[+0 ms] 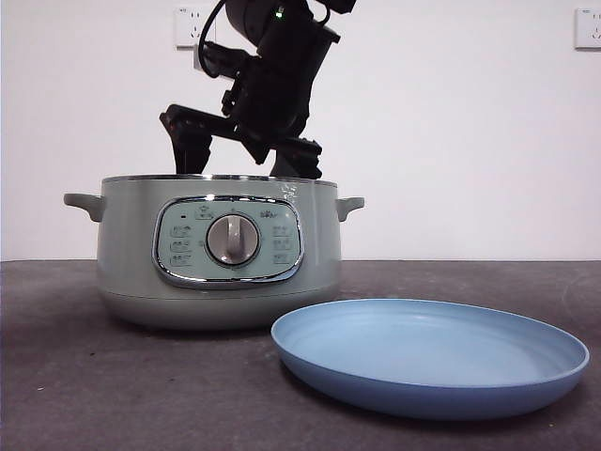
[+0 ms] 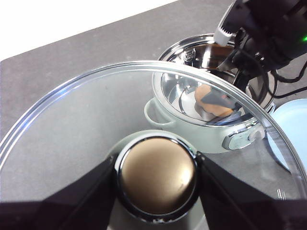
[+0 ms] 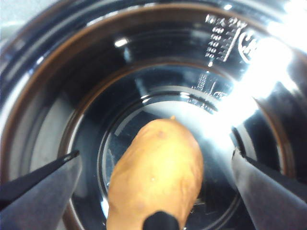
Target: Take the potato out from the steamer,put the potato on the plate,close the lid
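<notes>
Currently, the lid [image 2: 144, 120] was off the steamer [image 1: 218, 254], gripped by its knob in the left claw [image 2: 156, 179] away from the pot. The right claw [image 3: 153, 191] was inside the steamer, jaws spread wide either side of the potato [image 3: 156, 175], not yet gripping. The plate [image 1: 432, 357] on the worktop [image 1: 94, 376] held nothing. Extraction, placement and lid closing remained.

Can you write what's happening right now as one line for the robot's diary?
left tool: shut on lid knob, held away | right tool: open, inside steamer around potato | plate: bare
</notes>
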